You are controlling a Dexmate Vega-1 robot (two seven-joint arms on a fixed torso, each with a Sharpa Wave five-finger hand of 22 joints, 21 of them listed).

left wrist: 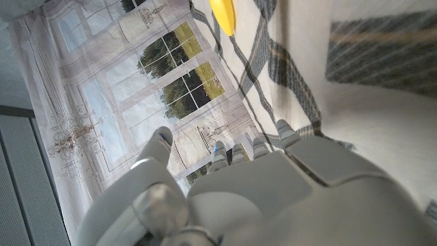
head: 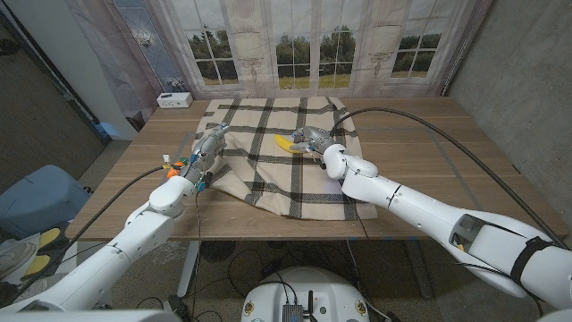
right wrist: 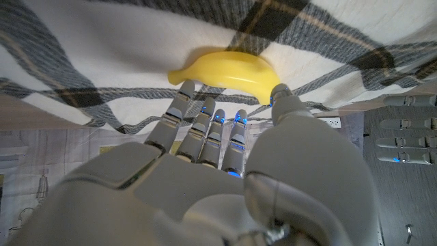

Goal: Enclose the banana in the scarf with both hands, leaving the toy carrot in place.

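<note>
Right robot hand (head: pixel 315 141) at the banana (head: pixel 286 143), fingertips (right wrist: pixel 184 92) touching it, apparently just being released. Banana lay mid-scarf (head: pixel 268 170), long axis roughly along the worktop's (head: pixel 429 125) far edge. Left robot hand (head: pixel 209 148) spread at the scarf's left edge.

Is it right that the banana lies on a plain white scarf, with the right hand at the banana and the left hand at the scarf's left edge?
Not quite. The scarf is not plain white: it is cream with a dark plaid pattern, as the head view shows. The rest stands: the right hand is at the banana, and the left hand is at the scarf's left edge.
</note>
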